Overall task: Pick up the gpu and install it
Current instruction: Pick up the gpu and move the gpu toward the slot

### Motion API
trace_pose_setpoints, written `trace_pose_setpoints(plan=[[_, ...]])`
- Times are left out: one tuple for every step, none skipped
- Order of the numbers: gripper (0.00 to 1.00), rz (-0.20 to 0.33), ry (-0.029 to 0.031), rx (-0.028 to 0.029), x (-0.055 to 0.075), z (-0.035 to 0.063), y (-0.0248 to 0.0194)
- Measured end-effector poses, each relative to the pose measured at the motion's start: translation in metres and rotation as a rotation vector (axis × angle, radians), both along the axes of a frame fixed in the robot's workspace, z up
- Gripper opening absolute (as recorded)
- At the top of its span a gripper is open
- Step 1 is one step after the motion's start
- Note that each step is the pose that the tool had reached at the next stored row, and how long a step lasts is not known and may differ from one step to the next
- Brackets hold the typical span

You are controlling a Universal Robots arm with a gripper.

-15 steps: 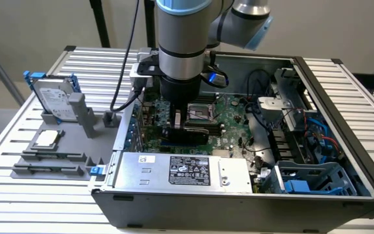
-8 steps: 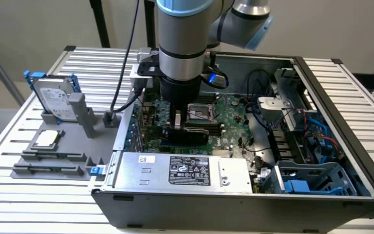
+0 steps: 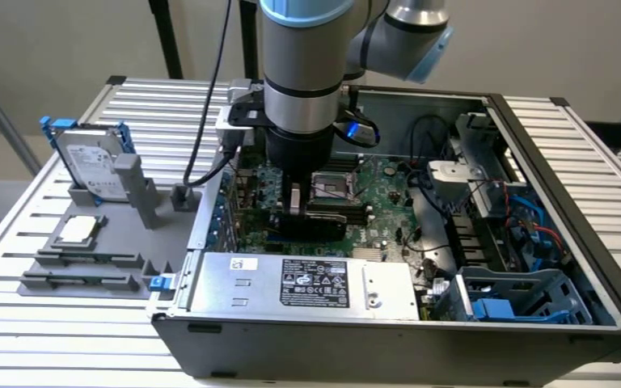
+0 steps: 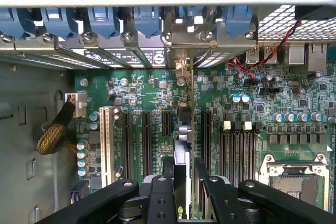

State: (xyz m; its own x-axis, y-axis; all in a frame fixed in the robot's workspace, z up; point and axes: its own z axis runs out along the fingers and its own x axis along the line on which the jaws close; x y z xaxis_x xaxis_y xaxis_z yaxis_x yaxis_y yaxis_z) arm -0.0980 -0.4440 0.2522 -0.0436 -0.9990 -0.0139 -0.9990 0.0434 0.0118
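Gripper (image 4: 181, 182) clamped on the gpu (image 4: 181, 150), card held edge-on directly over the motherboard (image 4: 252, 129) slots inside the open case (image 3: 569, 153).

Gpu hangs straight below the tool, long axis running 6-to-12 o'clock toward the rear bracket (image 4: 184, 40), in line with a black expansion slot (image 4: 206, 129). Thin rigid card with silver metal end; black matte fingers; glossy green board, blue plastic slot clips (image 4: 105, 19).

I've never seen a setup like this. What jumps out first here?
The big grey robot arm reaching down into an open computer case on a slatted table. Its gripper is shut on a thin card, the gpu, held edge-on over the green motherboard. At the exterior view's left, a hard drive stands in a blue frame.
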Motion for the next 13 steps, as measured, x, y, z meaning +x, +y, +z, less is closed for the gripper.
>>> trace_pose_setpoints(plan=[[0.26, 0.0, 0.0, 0.0, 0.0, -0.0001, 0.0], [0.26, 0.0, 0.0, 0.0001, 0.0, -0.0001, 0.0], [0.26, 0.0, 0.0, 0.0001, 0.0, -0.0002, 0.0], [0.26, 0.0, 0.0, 0.0001, 0.0, -0.0002, 0.0], [0.26, 0.0, 0.0, 0.0, 0.0, -0.0002, 0.0], [0.26, 0.0, 0.0, 0.0001, 0.0, -0.0003, 0.0], [0.26, 0.0, -0.0001, 0.0, 0.0, -0.0003, 0.0], [0.27, -0.001, 0.0017, 0.0011, -0.0005, -0.0005, 0.0001], [0.27, -0.001, 0.0001, 0.0015, -0.0005, -0.0009, 0.0001], [0.27, -0.001, -0.0003, 0.001, -0.0003, -0.0007, 0.0001], [0.33, 0.0, -0.0001, 0.0006, 0.0, -0.0005, 0.0001], [0.33, 0.0, 0.0, 0.0006, 0.0, -0.0004, 0.0], [0.33, 0.0, 0.0001, 0.0002, 0.0, -0.0003, 0.0]])
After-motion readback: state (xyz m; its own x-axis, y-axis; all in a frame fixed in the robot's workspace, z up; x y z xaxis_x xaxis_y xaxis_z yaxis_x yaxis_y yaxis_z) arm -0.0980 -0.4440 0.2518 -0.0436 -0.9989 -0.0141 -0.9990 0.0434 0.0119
